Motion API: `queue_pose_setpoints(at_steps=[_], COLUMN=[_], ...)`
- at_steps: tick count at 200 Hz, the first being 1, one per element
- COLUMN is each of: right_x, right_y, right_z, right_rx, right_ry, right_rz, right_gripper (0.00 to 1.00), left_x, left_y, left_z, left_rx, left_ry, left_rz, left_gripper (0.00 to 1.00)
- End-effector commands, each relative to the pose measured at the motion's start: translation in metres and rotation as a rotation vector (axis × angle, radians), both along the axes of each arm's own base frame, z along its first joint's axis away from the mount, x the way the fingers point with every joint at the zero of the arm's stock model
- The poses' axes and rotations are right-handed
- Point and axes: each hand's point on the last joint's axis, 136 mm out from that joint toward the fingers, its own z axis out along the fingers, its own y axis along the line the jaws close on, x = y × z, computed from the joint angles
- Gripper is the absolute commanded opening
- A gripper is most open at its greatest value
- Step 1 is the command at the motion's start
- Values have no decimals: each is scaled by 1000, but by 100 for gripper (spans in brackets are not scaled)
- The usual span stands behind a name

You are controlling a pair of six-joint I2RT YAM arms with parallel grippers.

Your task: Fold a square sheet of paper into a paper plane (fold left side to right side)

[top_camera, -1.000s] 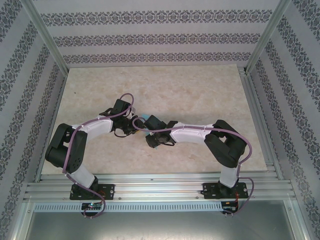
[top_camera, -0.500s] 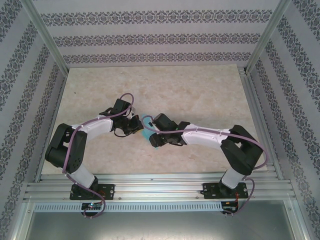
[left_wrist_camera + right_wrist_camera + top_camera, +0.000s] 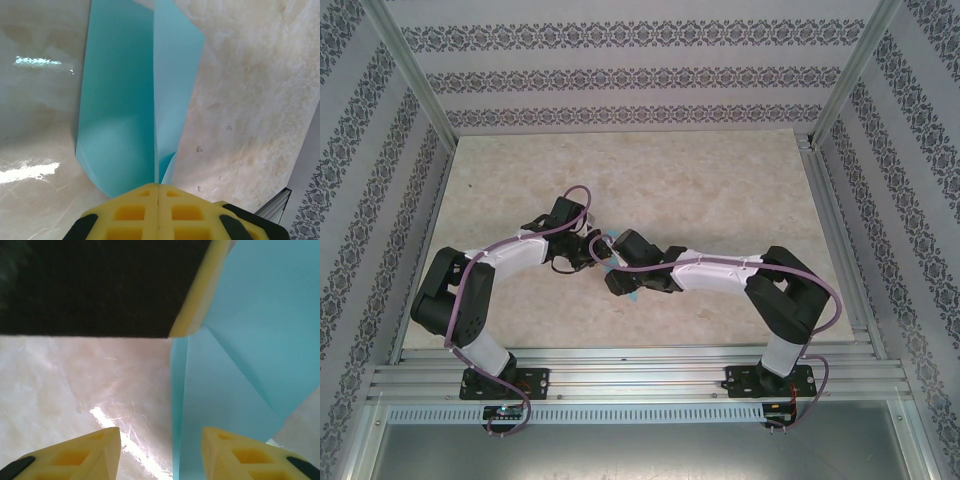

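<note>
The turquoise paper plane [image 3: 120,125] is a slim folded shape with layered creases, lying on the marble-look table. My left gripper [image 3: 159,192] is shut on its near end, yellow pads pressed together over the centre crease. In the right wrist view the paper plane [image 3: 235,390] spreads to the right, with one edge running down between the fingers of my right gripper [image 3: 160,440], which is open and holds nothing. The left gripper's yellow pad [image 3: 200,295] rests on the paper at the top. From above, the left gripper [image 3: 592,250] and right gripper [image 3: 615,272] meet mid-table, hiding most of the paper plane [image 3: 608,238].
The beige table [image 3: 720,190] stretches open behind and to both sides of the arms. Aluminium frame rails [image 3: 835,250] border it on the right and at the front. Patterned walls enclose the cell.
My right gripper has opened, and its arm has shifted a little left again after stretching out. The left gripper has closed fully on the paper and stayed in place.
</note>
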Motion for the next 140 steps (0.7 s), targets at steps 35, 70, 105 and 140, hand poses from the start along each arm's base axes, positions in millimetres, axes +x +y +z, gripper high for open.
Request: queue_pose_setpoints(at_steps=[35, 70, 105, 140], right_x=[16, 16, 16, 12], right_y=[-3, -8, -11, -14], right_z=[-11, -23, -28, -30], right_rx=[-47, -77, -85, -53], right_ry=[-71, -66, -63, -31], right_rz=[-42, -54, -63, -65], right_gripper=[44, 40, 28, 15], left_x=[7, 6, 6, 7], left_y=[-9, -10, -10, -8], left_z=[22, 23, 25, 28], left_rx=[-42, -49, -51, -32], left_ry=[-44, -44, -45, -55], left_rz=[-1, -2, -4, -16], left_gripper=[2, 2, 2, 12])
